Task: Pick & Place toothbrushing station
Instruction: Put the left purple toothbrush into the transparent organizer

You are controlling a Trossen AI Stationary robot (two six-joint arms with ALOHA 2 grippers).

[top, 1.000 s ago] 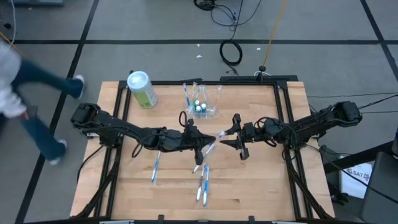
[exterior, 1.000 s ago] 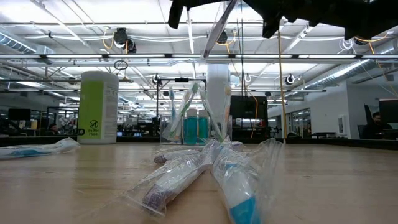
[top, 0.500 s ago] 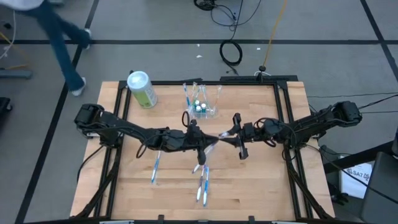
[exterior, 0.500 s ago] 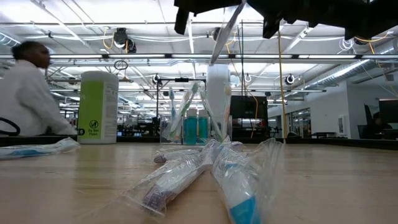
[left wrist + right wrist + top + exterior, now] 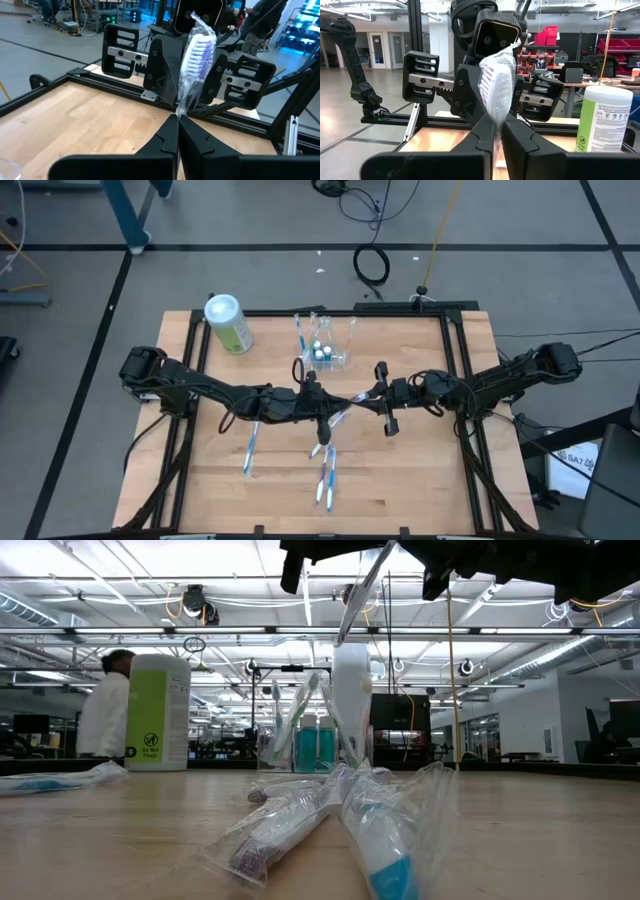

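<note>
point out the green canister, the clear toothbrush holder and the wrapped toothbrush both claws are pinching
green canister (image 5: pixel 229 325), high view, its side
clear toothbrush holder (image 5: pixel 328 355), high view, its middle
wrapped toothbrush (image 5: pixel 196 52), left wrist view, bristle head

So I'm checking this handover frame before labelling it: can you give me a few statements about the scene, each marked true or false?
1. Both hands, left hand and right hand, pinch the same wrapped toothbrush. True.
2. The green canister lies tipped over. False: it stands upright at the table's far left corner.
3. The clear holder already has items in it. True.
4. No wrapped toothbrushes remain on the table. False: several lie there.
</note>
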